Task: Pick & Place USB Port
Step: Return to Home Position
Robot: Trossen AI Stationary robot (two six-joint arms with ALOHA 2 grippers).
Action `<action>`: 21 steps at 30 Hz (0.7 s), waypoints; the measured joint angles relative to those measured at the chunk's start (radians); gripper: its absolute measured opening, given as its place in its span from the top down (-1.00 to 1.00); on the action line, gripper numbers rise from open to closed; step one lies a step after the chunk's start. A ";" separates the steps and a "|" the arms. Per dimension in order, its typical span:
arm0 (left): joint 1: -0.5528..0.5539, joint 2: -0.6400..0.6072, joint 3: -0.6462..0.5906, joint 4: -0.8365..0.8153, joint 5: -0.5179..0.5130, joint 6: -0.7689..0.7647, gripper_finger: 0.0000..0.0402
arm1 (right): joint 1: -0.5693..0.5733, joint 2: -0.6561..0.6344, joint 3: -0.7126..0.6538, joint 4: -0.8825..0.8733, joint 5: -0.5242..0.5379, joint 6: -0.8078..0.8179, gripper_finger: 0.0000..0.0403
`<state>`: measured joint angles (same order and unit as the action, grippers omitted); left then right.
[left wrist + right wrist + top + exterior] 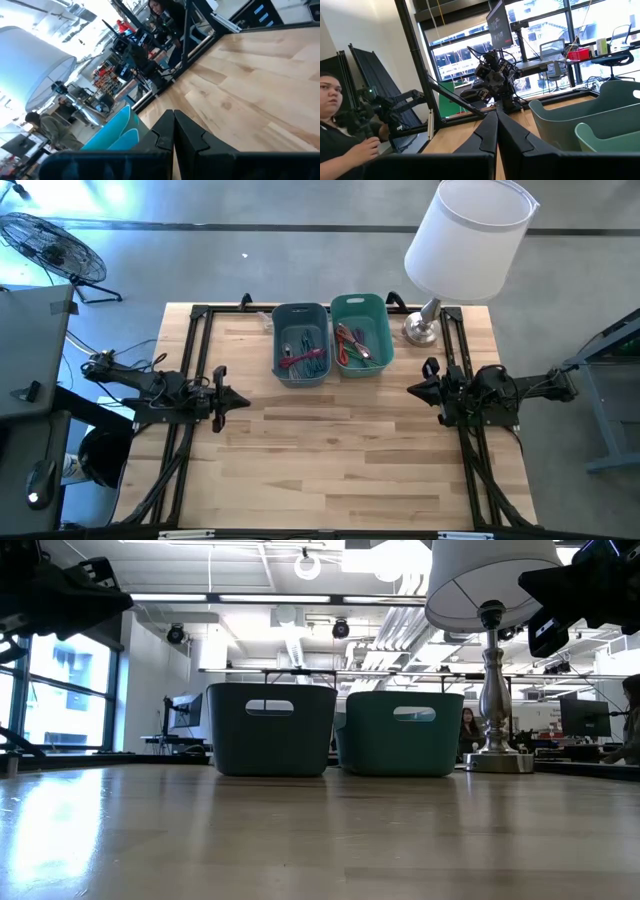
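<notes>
Both pinched together, left tool and right tool flank cables lying in bins.

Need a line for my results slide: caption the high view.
Left gripper and right gripper shut at opposite table sides; cables in the blue bin and green bin, lamp alongside.

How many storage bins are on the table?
2. The blue bin and the green bin stand side by side at the table's back edge, the green one nearer the lamp. None seems hidden.
</notes>
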<state>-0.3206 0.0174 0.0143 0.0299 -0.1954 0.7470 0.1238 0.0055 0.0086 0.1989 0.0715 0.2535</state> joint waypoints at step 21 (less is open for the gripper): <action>0.000 0.000 0.000 -0.001 0.018 -0.052 1.00 | 0.000 0.000 0.000 0.000 0.000 0.000 0.99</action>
<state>-0.3206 0.0174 0.0142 0.0287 -0.1777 0.6955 0.1238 0.0054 0.0087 0.1989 0.0715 0.2536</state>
